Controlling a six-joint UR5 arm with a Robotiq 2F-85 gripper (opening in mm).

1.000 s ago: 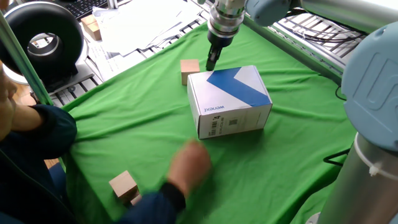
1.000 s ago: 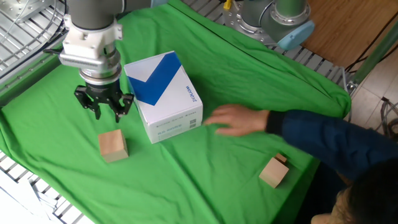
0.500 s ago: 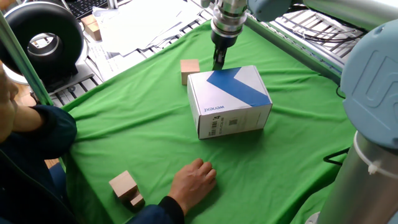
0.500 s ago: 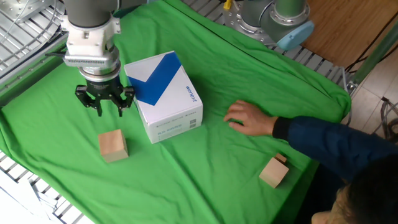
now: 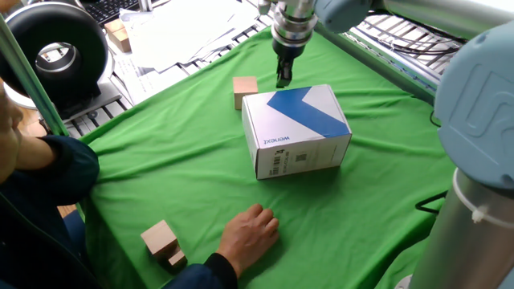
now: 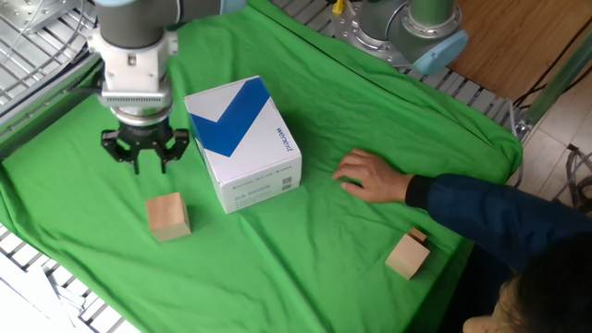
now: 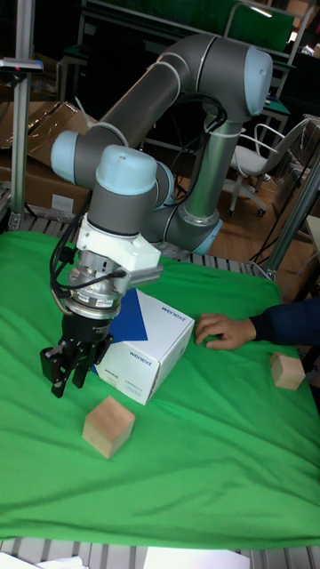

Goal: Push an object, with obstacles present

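Since a moment ago the hand (image 6: 137, 157) has slid left, away from the white box (image 6: 243, 143), opening a gap beside the box's left face; the person's hand (image 6: 369, 176) has come to rest flat on the cloth. Its fingers (image 6: 121, 153) are about half open, grasping nothing. Going left to right in the other fixed view: the hand hovers over bare green cloth (image 6: 74, 203), the small wooden cube (image 6: 168, 215) sits just in front of it and apart from the box, then the box, the person's hand, and a tan block (image 6: 407, 255) near the worktop's right edge. Open cloth lies around the cube.
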